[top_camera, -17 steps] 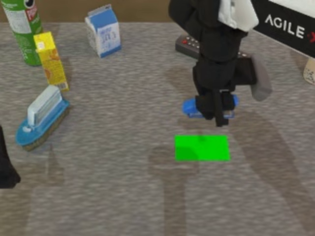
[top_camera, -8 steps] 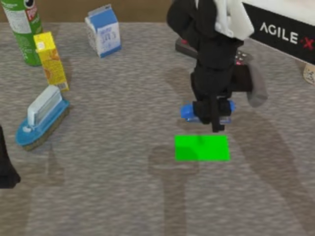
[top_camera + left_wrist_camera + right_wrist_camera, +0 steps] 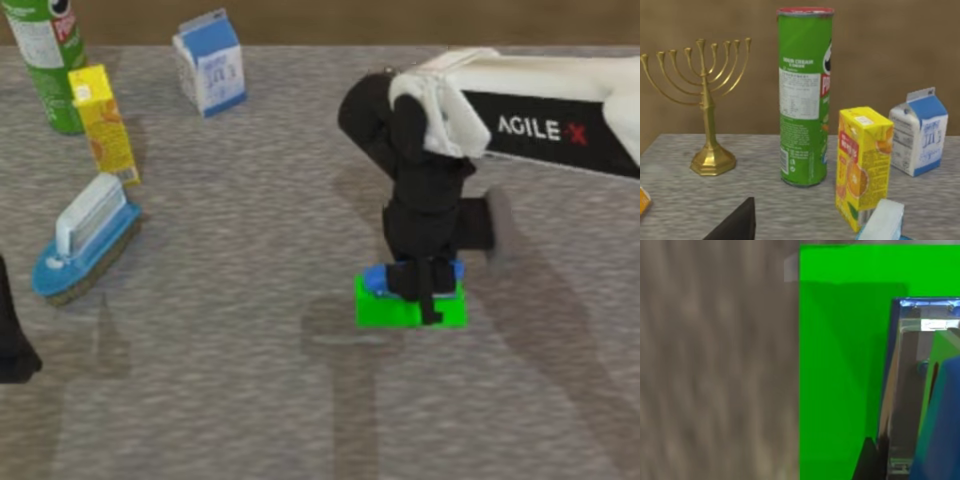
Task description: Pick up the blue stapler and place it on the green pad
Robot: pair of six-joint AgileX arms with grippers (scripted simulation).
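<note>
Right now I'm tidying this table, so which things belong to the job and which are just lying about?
In the job:
- blue stapler, in the right gripper
- green pad beneath it

Lying about:
- scrubbing brush
- green can
- yellow juice carton
- milk carton
- brass candelabrum
- left gripper, parked at the table's left edge

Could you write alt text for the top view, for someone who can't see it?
The right arm's hand holds a blue stapler over a green pad at the table's middle. At the left stand a brush, a yellow carton, a green can and a milk carton.
</note>
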